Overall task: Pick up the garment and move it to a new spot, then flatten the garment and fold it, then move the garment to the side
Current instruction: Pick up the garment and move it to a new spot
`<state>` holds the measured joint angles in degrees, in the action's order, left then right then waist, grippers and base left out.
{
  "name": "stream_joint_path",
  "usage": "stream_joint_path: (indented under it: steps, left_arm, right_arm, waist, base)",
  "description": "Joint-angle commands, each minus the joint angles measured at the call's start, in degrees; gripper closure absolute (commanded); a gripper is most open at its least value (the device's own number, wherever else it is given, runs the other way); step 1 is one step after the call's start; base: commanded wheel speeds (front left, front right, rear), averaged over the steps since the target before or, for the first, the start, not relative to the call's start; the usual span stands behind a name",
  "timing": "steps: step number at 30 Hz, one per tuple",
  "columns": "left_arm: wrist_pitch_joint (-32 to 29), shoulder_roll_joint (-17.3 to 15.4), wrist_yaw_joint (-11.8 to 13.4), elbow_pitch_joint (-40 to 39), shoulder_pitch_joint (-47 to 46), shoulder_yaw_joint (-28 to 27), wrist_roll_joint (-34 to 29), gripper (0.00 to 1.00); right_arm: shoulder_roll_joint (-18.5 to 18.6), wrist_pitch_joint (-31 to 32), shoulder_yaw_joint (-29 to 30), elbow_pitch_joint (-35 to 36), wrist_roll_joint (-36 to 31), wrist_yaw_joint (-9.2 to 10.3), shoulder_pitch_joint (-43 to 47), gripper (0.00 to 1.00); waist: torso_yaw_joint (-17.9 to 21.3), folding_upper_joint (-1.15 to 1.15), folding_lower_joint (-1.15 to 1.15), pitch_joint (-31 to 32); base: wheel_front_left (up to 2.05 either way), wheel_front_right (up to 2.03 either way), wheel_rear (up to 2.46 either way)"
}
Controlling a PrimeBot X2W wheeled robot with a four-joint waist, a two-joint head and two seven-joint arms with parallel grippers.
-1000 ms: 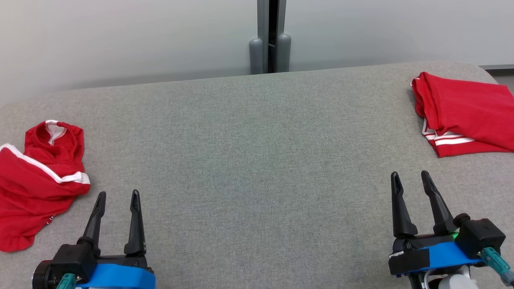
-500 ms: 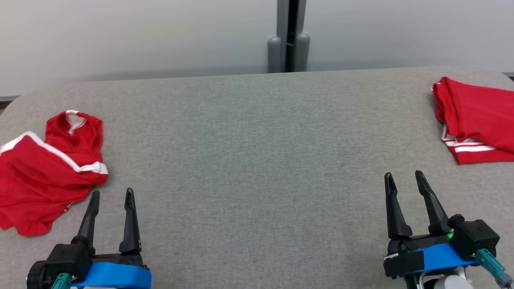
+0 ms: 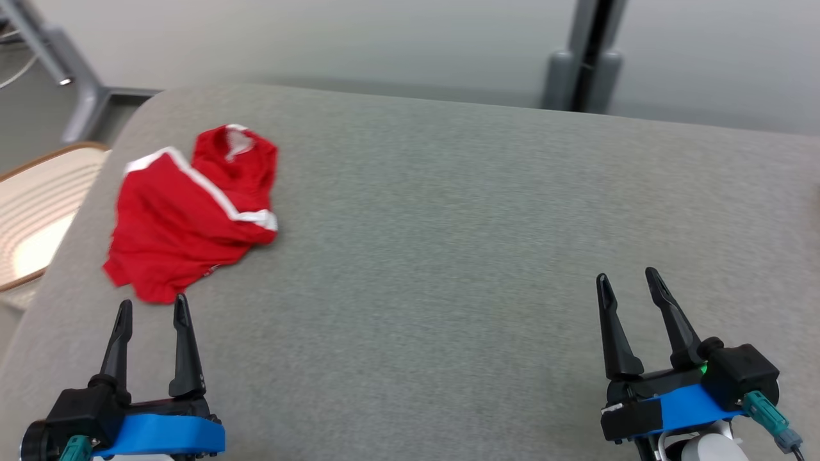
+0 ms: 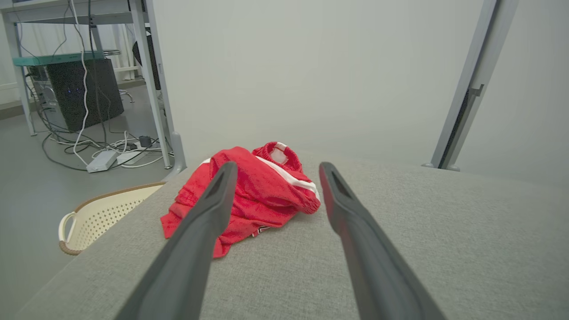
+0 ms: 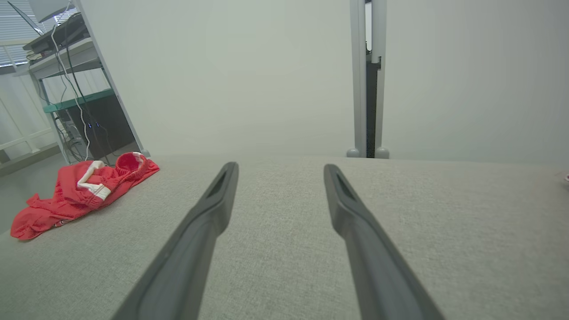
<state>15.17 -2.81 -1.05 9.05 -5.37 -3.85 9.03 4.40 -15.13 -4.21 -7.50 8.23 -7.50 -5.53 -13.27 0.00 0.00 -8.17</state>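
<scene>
Near the garment (image 3: pixel 179 230), left hand (image 3: pixel 152 301) agape, empty.

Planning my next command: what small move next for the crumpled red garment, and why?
Probably ease the open left gripper forward to the crumpled red, white-trimmed garment: it lies untouched just ahead on the grey fabric table, far from the right gripper.

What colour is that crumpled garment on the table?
Red garment with white trim, clearest in the head view.
</scene>
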Motion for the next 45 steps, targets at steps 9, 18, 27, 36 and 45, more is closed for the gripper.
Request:
stream_joint_path:
  steps: [9, 18, 27, 36, 45]
  left_arm:
    - [-0.06, -0.18, 0.9, -0.76, 1.6, -1.21, 0.91, 0.0]
    - [-0.06, -0.18, 1.28, -1.08, 2.04, -1.81, 1.4, 0.0]
    - [-0.06, -0.84, -0.58, 0.53, -7.25, -3.6, 1.69, 0.0]
    - [-0.07, -5.57, -2.55, 7.72, -26.31, -6.59, 1.29, 0.0]
    - [-0.07, -10.72, -3.9, 21.51, -39.32, -8.15, 2.71, 0.0]
  right_arm:
    - [0.93, 0.01, -1.13, -0.77, -0.37, 0.02, -1.12, 0.0]
    - [1.37, 0.16, -1.57, -1.17, -0.33, 0.02, -1.64, 0.0]
    - [2.34, 0.9, 0.16, 0.82, -1.65, 0.02, -2.58, 0.0]
    - [5.28, 3.75, 3.94, 7.19, -4.28, 0.02, -5.7, 0.0]
    - [7.17, 5.62, 7.87, 13.38, -5.74, 0.02, -7.04, 0.0]
  waist:
    - [-10.44, 0.0, 0.0, -1.04]
    - [-12.08, 0.0, 0.0, -1.21]
    - [-9.83, 0.0, 0.0, -3.74]
    - [-4.46, 0.0, 0.0, -11.56]
    - [-0.21, 0.0, 0.0, -17.86]
  base:
    - [0.0, 0.0, 0.0]
    - [0.0, 0.0, 0.0]
    - [0.0, 0.0, 0.0]
    - [0.0, 0.0, 0.0]
    - [0.0, 0.0, 0.0]
